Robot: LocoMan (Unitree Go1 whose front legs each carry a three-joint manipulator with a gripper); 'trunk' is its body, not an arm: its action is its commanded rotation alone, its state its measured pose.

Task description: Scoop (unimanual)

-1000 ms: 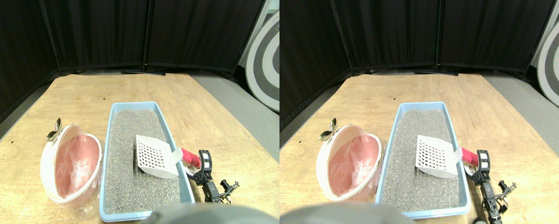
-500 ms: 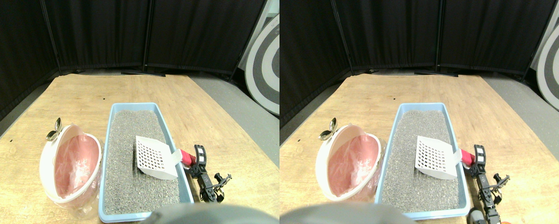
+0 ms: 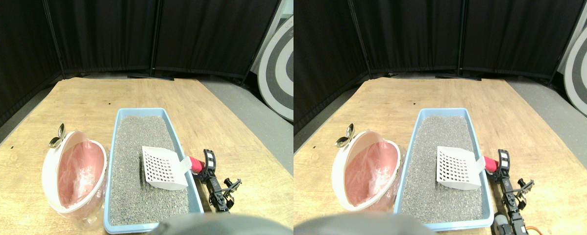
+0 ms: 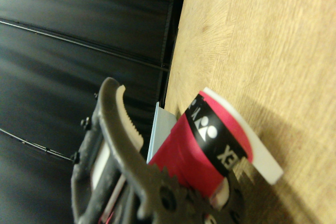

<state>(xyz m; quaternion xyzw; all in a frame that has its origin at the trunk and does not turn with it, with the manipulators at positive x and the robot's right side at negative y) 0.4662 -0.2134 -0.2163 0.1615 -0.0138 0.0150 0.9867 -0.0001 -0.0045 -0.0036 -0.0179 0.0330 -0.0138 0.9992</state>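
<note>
A light blue tray (image 3: 175,128) filled with grey litter (image 3: 141,166) sits lengthwise on the wooden table (image 3: 97,98), running from near to far. A white slotted scoop (image 3: 162,168) rests on the litter in the near right part of the tray, with its blade tilted and its neck crossing the right rim. The scoop's handle (image 3: 195,164), wrapped in red tape, projects to the right, outside the tray and above the table. The right gripper (image 3: 206,164) is at the end of this handle, its arm reaching in from the near right. In the wrist view the red handle (image 4: 202,148) lies directly against the dark toothed jaw, but whether the jaws clamp it cannot be told. Just left of the tray, a white bin (image 3: 70,178) lined with a pink bag (image 3: 80,171) lies tipped with its opening facing right. A black curtain (image 3: 127,34) closes the far side.
</note>
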